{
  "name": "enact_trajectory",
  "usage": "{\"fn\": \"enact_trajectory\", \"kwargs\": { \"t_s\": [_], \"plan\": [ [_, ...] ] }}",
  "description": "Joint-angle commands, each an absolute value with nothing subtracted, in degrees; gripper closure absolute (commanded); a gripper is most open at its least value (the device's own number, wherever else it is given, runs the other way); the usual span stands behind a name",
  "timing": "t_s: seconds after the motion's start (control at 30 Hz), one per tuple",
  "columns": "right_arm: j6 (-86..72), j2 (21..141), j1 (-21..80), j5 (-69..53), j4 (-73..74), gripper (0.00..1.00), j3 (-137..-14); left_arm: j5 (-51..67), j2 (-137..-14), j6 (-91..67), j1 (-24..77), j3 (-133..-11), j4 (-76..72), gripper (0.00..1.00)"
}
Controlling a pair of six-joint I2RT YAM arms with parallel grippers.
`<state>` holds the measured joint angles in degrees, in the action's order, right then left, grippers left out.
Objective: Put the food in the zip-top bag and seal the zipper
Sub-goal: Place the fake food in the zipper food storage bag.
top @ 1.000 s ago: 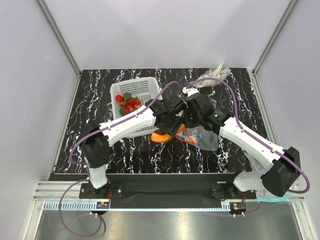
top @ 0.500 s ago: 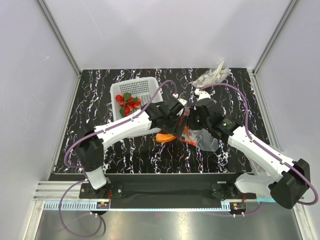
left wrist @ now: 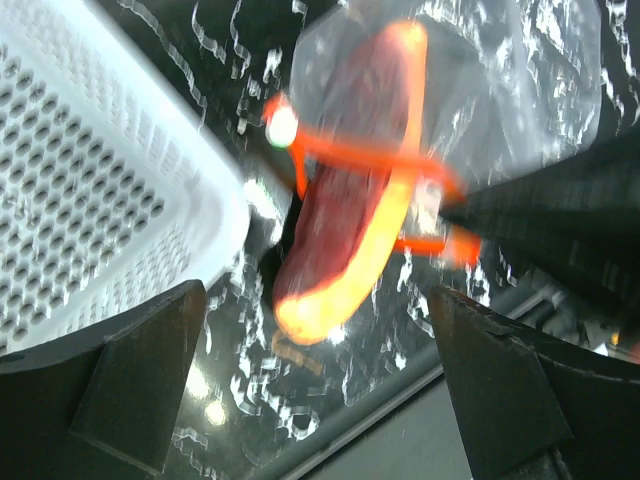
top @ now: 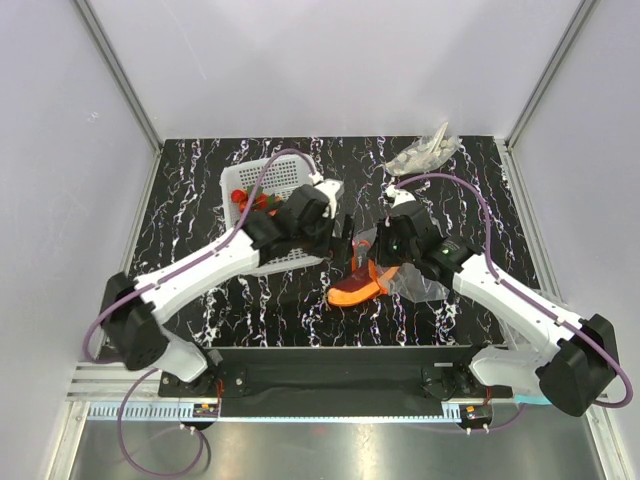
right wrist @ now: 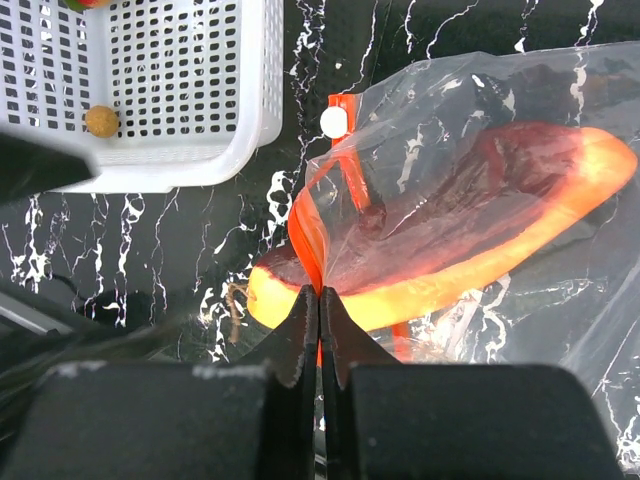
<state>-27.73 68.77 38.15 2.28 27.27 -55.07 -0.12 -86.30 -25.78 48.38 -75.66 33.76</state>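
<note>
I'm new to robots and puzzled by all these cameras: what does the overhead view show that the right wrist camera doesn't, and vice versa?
Only overhead: the crumpled clear wad at the table's far edge, plus the whole left arm and right arm. Only the right wrist: a small brown ball in the basket, the white slider, and the right tool shut on the orange zipper. Both: the basket, the clear bag and the long red-orange piece in its mouth.
</note>
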Motion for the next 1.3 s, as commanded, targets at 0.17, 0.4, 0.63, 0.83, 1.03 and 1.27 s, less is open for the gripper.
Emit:
{"fn": "enact_trajectory", "kwargs": {
  "t_s": [0.17,0.4,0.63,0.83,1.03,1.27],
  "plan": [
    [-27.16,68.99,37.62,2.20,25.58,1.00,-55.02,4.30,-68.13,-33.30,49.13,-50.06,25.23,0.01],
    [-27.42,69.17,37.53,2.03,24.35,1.00,-54.67,1.94,-60.65,-40.07,52.11,-38.95,18.90,0.08],
    [-27.69,67.85,37.44,2.11,22.76,1.00,-53.26,0.27,-62.31,-46.83,53.79,-32.53,4.52,0.17],
    [-26.90,67.24,37.53,2.02,23.55,1.00,-53.44,-2.02,-72.49,-48.16,53.88,-33.13,-5.09,0.27],
    [-26.89,66.53,37.53,1.76,23.99,1.00,-53.88,-2.99,-81.82,-50.01,53.96,-34.89,-11.77,0.30],
    [-27.42,66.88,37.53,0.44,24.34,1.00,-53.26,-4.75,-85.78,-50.89,53.96,-35.33,-22.14,0.50]
  ]
}}
